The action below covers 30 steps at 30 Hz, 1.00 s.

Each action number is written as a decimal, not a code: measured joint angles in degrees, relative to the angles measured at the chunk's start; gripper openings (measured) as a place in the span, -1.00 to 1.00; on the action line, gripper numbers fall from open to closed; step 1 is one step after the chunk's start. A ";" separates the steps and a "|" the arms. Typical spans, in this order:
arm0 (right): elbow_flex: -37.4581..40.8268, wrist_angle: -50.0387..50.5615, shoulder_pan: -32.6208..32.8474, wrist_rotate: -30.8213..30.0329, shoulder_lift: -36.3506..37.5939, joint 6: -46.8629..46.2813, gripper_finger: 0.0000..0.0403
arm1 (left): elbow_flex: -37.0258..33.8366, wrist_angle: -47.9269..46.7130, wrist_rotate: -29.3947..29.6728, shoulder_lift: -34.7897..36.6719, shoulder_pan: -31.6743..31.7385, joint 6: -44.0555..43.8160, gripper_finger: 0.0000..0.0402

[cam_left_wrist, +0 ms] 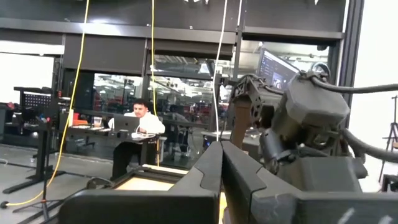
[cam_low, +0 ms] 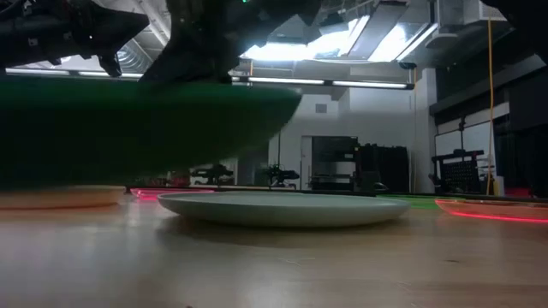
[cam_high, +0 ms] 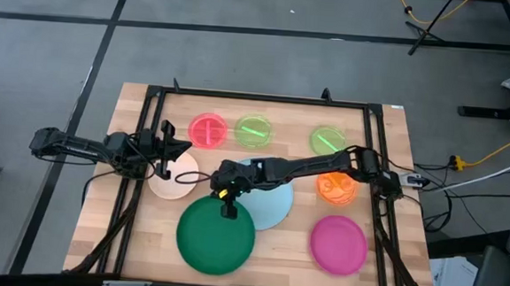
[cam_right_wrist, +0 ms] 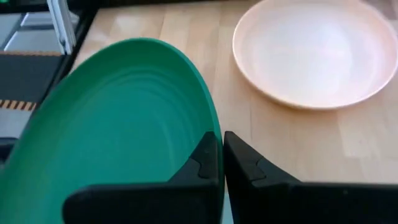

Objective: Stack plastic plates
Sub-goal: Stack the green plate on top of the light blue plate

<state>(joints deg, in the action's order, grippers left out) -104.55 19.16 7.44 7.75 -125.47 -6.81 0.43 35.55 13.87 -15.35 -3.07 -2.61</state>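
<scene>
The right gripper [cam_high: 228, 205] pinches the far rim of the dark green plate [cam_high: 215, 238], fingers pressed on its edge, and the plate hangs tilted above the near middle of the table [cam_high: 384, 204]. The light blue plate [cam_high: 273, 202] lies just right and far of it, partly overlapped. The left gripper [cam_high: 168, 147], fingers pressed together, waits at the far left above the cream-pink plate [cam_high: 175, 181].

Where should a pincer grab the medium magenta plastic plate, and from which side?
Take the medium magenta plastic plate by its raised rim, one finger inside and one outside. It lies flat on the wooden table, so only the thin lip offers a hold. Probably come from above at its edge nearest the right pincer, which is now shut on the large dark green plastic plate.
</scene>
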 joint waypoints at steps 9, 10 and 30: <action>13.68 -3.99 -1.73 -1.62 10.13 -0.38 -1.00 | 0.00 0.11 -0.02 0.00 0.00 0.00 -0.99; 15.69 -4.76 -2.13 -1.62 11.85 -0.55 -1.00 | 0.00 0.07 -0.02 -0.01 -0.01 0.00 -0.99; 38.22 -8.91 -14.62 1.36 28.68 -0.99 -1.00 | 0.00 0.07 0.16 0.00 -0.01 0.01 -0.99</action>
<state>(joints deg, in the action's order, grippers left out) -66.33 10.25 -7.17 9.11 -96.79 -7.79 0.43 35.62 14.03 -15.35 -3.08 -2.61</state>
